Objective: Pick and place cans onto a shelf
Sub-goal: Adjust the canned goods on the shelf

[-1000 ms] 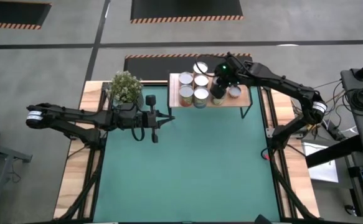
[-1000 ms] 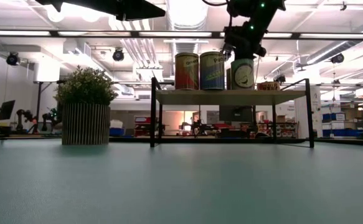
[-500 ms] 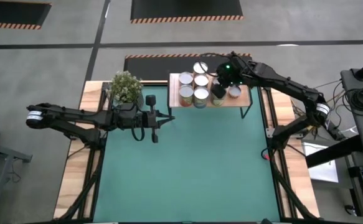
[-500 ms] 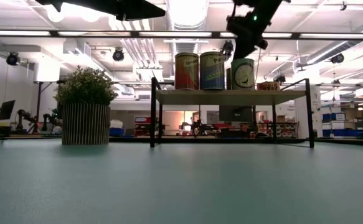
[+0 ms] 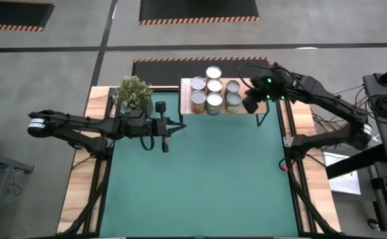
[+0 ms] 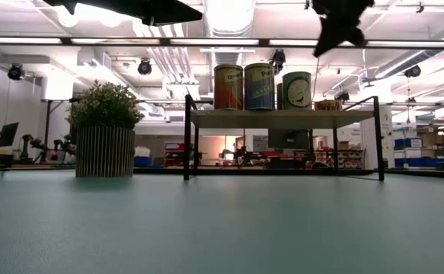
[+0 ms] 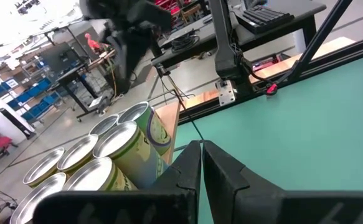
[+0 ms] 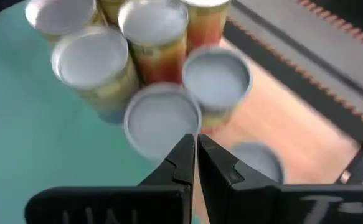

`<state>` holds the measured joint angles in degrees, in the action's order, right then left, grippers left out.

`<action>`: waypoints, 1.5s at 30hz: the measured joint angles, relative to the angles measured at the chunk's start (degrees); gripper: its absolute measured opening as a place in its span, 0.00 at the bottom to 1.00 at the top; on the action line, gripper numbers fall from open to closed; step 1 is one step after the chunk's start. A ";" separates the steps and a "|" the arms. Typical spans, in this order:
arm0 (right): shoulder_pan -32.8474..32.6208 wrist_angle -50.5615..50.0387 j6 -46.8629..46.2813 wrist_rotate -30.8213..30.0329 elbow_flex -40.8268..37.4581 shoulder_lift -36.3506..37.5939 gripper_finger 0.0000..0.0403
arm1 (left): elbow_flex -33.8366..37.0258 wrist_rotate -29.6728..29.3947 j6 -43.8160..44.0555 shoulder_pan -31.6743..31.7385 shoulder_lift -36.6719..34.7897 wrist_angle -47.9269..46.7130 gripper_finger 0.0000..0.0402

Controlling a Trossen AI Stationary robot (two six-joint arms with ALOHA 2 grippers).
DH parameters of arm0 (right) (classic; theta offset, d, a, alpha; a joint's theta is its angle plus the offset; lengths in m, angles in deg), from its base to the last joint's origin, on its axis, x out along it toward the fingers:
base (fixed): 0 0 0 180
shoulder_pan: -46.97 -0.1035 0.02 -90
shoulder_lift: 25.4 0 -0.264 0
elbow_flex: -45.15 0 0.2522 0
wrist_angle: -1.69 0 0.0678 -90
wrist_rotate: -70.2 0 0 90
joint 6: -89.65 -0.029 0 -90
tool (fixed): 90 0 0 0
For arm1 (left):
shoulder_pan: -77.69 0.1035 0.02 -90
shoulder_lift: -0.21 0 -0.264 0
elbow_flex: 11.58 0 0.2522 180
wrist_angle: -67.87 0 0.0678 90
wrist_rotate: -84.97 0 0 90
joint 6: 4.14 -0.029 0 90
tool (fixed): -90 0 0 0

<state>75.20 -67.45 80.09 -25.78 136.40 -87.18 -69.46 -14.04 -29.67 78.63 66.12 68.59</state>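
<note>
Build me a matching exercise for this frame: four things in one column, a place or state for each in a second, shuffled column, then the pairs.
1. right gripper
2. left gripper
3. potted plant
4. cans

A. standing clustered on the shelf
B. on the table's far left corner
C. shut, above the shelf's right end
D. shut, over the green mat, near the plant

Pairs: 1-C, 2-D, 3-B, 4-A

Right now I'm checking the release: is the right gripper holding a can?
No: in the right wrist view the right gripper is shut and empty above the cans on the shelf.
</note>
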 joint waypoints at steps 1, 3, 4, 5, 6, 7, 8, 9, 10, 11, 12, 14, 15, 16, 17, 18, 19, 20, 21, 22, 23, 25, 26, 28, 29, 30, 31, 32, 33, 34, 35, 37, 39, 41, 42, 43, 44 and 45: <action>0.00 -0.01 -0.67 -0.02 -1.78 1.03 0.02 | 0.00 0.00 0.09 0.01 0.00 0.00 0.00; 0.05 0.08 -2.08 -0.02 -5.52 2.77 0.02 | 0.00 0.00 0.12 -0.01 0.00 0.00 0.00; 0.15 0.41 -2.80 -0.02 -7.45 3.53 0.02 | 0.00 0.00 0.10 -0.01 0.00 0.00 0.00; 0.15 1.08 -3.36 -0.25 -9.37 4.26 0.02 | 0.00 0.00 0.10 0.00 0.00 0.00 0.00; 0.15 2.24 -3.96 -0.92 -11.43 4.98 0.02 | 0.00 0.00 0.09 -0.01 0.00 0.00 0.00; 0.17 3.76 -4.50 -1.56 -13.33 5.66 0.02 | 0.00 0.00 0.09 0.01 0.00 0.00 0.00; 0.18 5.37 -4.90 -1.83 -15.17 6.25 0.02 | 0.00 0.00 0.09 -0.01 0.00 0.00 0.00; 0.31 6.99 -5.29 -2.07 -16.94 6.71 0.02 | 0.00 0.00 0.09 0.01 0.00 0.00 0.00; 0.49 8.39 -5.50 -2.39 -18.54 7.07 0.02 | 0.00 0.00 0.11 0.01 0.00 0.02 0.00; 0.65 9.50 -5.52 -3.05 -19.94 7.31 0.02 | 0.00 0.00 0.09 -0.01 0.00 0.02 0.00; 0.82 10.56 -5.54 -3.76 -21.17 7.42 0.02 | 0.00 0.00 0.09 -0.01 0.02 0.02 0.00; 1.06 13.00 -5.54 -7.13 -23.29 7.45 0.02 | 0.00 0.00 0.11 -0.01 0.00 0.01 0.00; 1.20 14.36 -5.49 -9.09 -24.21 7.42 0.02 | 0.00 0.00 0.10 0.01 0.00 0.02 0.00; 1.37 15.39 -5.43 -10.66 -24.94 7.31 0.02 | 0.00 0.00 0.12 0.01 0.02 0.02 0.00; 1.59 16.39 -5.31 -11.67 -25.57 7.19 0.02 | 0.00 0.00 0.12 0.01 0.02 0.02 0.00; 1.85 17.49 -4.95 -12.01 -26.09 7.02 0.02 | 0.00 0.00 0.12 -0.01 0.02 0.02 0.00; 2.02 18.23 -4.85 -12.03 -26.44 6.94 0.02 | 0.00 0.00 0.11 0.00 0.02 0.02 0.00; 2.19 18.72 -4.81 -12.07 -26.74 6.89 0.02 | 0.00 0.00 0.12 -0.01 0.02 0.02 0.00; 2.38 18.91 -4.65 -12.08 -27.05 6.88 0.02 | 0.00 0.00 0.10 -0.01 0.02 0.02 0.00; 2.59 18.92 -4.46 -12.09 -27.33 6.90 0.02 | 0.00 0.00 0.12 -0.01 0.02 0.02 0.00; 2.85 18.98 -4.38 -12.09 -27.63 6.91 0.02 | 0.00 0.00 0.12 0.00 0.02 0.02 0.00; 3.23 19.26 -4.36 -12.15 -28.24 6.99 0.02 | 0.00 0.00 0.10 0.00 0.02 0.02 0.00; 3.25 19.31 -4.36 -12.17 -28.52 7.07 0.02 | 0.00 0.00 0.12 -0.01 0.02 0.02 0.00; 3.24 19.31 -4.00 -12.23 -28.81 7.14 0.02 | 0.00 0.00 0.09 -0.01 0.02 0.02 0.00; 3.21 19.31 -3.89 -12.20 -28.82 7.13 0.02 | 0.00 0.00 0.09 -0.01 0.02 0.02 0.00; 3.21 19.31 -3.89 -11.95 -28.82 7.11 0.02 | 0.00 0.00 0.09 -0.01 0.02 0.02 0.00; 3.22 19.29 -3.92 -11.33 -28.82 7.10 0.02 | 0.00 0.00 0.06 0.01 0.02 0.02 0.00; 3.23 19.16 -3.92 -10.52 -28.75 7.12 0.02 | 0.00 0.00 -0.13 -0.01 0.02 0.02 0.00; 3.23 18.80 -3.91 -9.79 -28.58 7.12 0.02 | 0.00 0.00 -0.19 -0.01 0.02 0.02 0.00; 3.23 18.33 -3.92 -9.22 -28.32 7.12 0.02 | 0.00 0.00 -0.27 -0.01 0.02 0.02 0.00; 3.21 17.91 -3.92 -8.93 -28.07 7.10 0.02 | 0.00 0.00 -0.29 0.00 0.02 0.02 0.00; 3.21 17.06 -3.92 -8.65 -27.62 7.06 0.02 | 0.00 0.00 -0.30 -0.01 0.02 0.02 0.00; 3.21 16.25 -3.87 -8.54 -27.06 6.97 0.02 | 0.00 0.00 -0.30 0.00 0.02 0.03 0.00; 3.21 15.88 -3.43 -8.34 -26.46 6.91 0.02 | 0.00 0.00 -0.32 -0.01 0.02 0.07 0.00; 3.21 15.85 -3.27 -8.35 -26.00 6.86 0.02 | 0.00 0.00 -0.32 -0.01 0.02 0.07 0.00; 3.21 16.04 -3.27 -8.39 -25.55 6.86 0.02 | 0.00 0.00 -0.32 -0.01 0.02 0.07 0.00; 3.21 16.21 -3.26 -8.62 -25.13 6.86 0.02 | 0.00 0.00 -0.32 0.00 0.02 0.08 0.00; 3.21 16.36 -3.12 -8.72 -24.76 6.90 0.02 | 0.00 0.00 -0.32 -0.01 0.02 0.09 0.00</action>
<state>78.41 -51.09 76.97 -34.50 111.64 -80.27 -69.46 -14.04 -29.99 78.61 66.14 68.68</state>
